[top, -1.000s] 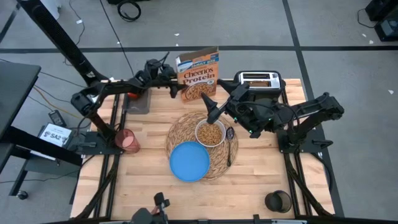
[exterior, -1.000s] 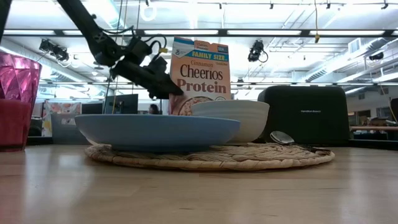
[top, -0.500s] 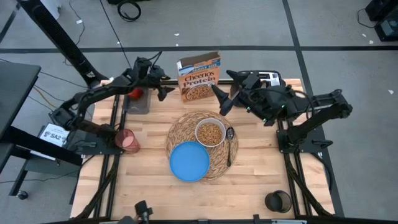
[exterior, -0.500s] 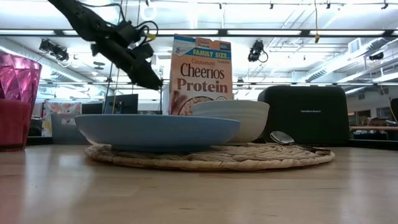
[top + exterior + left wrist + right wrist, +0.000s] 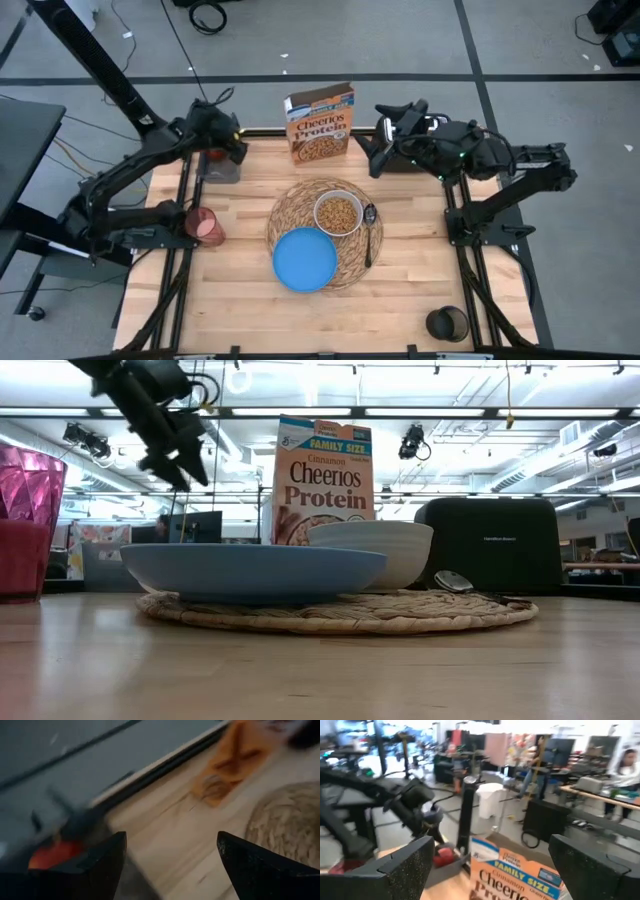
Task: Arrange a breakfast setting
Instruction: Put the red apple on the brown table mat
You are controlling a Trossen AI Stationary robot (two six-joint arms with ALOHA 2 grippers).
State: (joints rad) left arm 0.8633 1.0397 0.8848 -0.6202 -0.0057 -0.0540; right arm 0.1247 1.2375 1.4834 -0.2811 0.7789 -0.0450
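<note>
The left hand point(image 5: 228, 143) hangs over the far left corner of the surface point(image 5: 230, 300), its fingers spread apart with nothing between them. The red apple point(image 5: 52, 855) lies just below and ahead of it on a dark tray point(image 5: 220, 166). The right hand point(image 5: 378, 140) sits high at the far right beside the black toaster point(image 5: 490, 545), also spread wide and empty, with the Cheerios box point(image 5: 320, 122) just off its fingertips. Toward the near side from both hands lies the woven placemat point(image 5: 296, 205), carrying the blue plate point(image 5: 305, 259) and the white bowl point(image 5: 339, 213). The dark spoon point(image 5: 369, 235) lies just right of the bowl, its long axis running near to far with the bowl end pointing to the far edge. The pink cup point(image 5: 205, 226) stands near the left edge, well below the left hand. Only the high view shows cereal in the bowl; the low view shows just its outer wall. Both wrist views show the apple plainly.
</note>
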